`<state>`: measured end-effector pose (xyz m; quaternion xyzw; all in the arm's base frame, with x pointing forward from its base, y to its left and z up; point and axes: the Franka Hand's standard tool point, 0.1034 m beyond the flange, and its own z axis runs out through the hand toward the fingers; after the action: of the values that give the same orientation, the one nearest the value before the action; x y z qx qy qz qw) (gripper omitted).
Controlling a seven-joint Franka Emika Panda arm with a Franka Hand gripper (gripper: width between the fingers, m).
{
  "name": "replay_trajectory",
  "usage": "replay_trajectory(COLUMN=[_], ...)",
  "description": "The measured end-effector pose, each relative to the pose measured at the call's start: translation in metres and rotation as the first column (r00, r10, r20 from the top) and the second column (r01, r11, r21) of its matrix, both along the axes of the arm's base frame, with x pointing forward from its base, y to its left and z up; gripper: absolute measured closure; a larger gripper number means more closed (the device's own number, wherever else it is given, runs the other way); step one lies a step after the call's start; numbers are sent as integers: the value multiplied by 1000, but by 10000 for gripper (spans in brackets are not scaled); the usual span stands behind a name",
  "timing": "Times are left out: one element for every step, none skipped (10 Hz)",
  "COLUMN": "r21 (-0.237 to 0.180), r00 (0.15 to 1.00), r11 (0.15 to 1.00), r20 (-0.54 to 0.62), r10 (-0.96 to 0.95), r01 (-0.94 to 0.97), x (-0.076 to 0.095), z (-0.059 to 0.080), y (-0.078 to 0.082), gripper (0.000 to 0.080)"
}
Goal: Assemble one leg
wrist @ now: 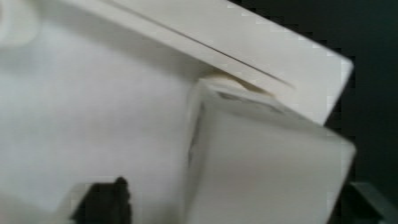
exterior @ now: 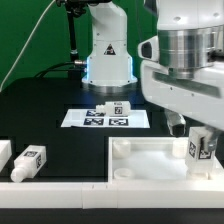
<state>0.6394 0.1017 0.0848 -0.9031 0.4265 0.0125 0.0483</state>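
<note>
My gripper (exterior: 199,146) hangs over the right end of the large white tray-like piece (exterior: 116,168). A white leg (exterior: 204,147) with a black-and-white tag stands upright there at the tray's corner, between my fingers. In the wrist view the leg (wrist: 267,150) fills the middle. One dark fingertip (wrist: 107,200) stands a little apart from its side and the other is at the frame's edge, so my gripper (wrist: 240,208) is open around it. Two more legs (exterior: 30,160) lie at the exterior view's left. Another leg (exterior: 119,107) sits on the marker board (exterior: 100,120).
The arm's white base (exterior: 108,55) stands behind the marker board, with a green backdrop behind it. The table top is black. A white bar (exterior: 60,188) runs along the front edge.
</note>
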Motion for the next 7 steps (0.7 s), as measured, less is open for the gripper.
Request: replay_trajectory(r21=[-1, -11, -15, -20, -31, -65, -87], r00=[990, 986, 971, 952, 920, 851, 721], r11=[990, 986, 972, 953, 921, 851, 722], r20=[13, 37, 41, 46, 50, 44, 41], r10=[140, 164, 237, 303, 389, 524, 691], r01=[-140, -164, -236, -303, -388, -521, -687], x=[-1, -2, -2, -2, -3, -4, -5], z=[0, 0, -1, -1, -1, -2, -2], y=[1, 0, -1, -1, 0, 8, 14], gripper=[178, 178, 155, 155, 151, 151, 151])
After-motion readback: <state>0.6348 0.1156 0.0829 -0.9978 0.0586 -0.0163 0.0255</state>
